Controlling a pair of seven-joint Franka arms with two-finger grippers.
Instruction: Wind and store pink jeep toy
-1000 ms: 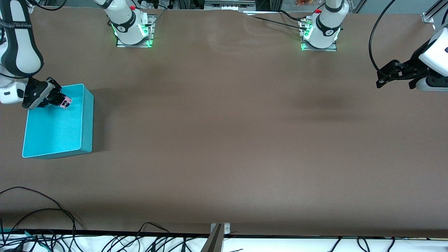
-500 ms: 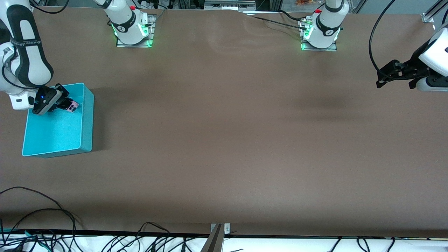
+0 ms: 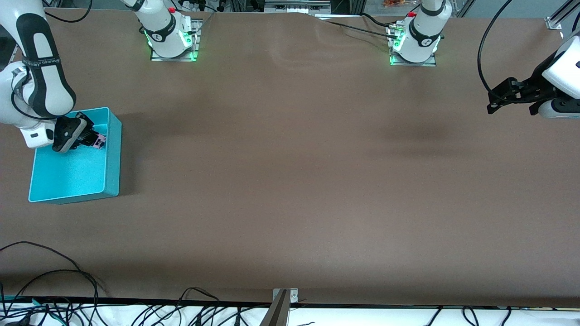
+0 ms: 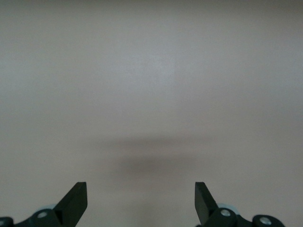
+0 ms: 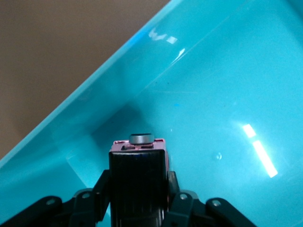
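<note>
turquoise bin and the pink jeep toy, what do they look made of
Turquoise bin: likely smooth, glossy plastic, given bright glare streaks on its floor and wall. Pink jeep toy: probably hard plastic, with a ribbed matte black roof and one metallic-looking grey disc.

I see the brown bench [image 3: 290, 181] bare between both arms, wide room to pass; only the turquoise bin [image 3: 113, 154] walls at the right arm's end hem in my right claw [image 3: 96, 140] holding the pink jeep toy [image 3: 99, 141]

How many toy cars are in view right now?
1: the pink jeep toy, shut in the right gripper over the turquoise bin. No others visible.
</note>
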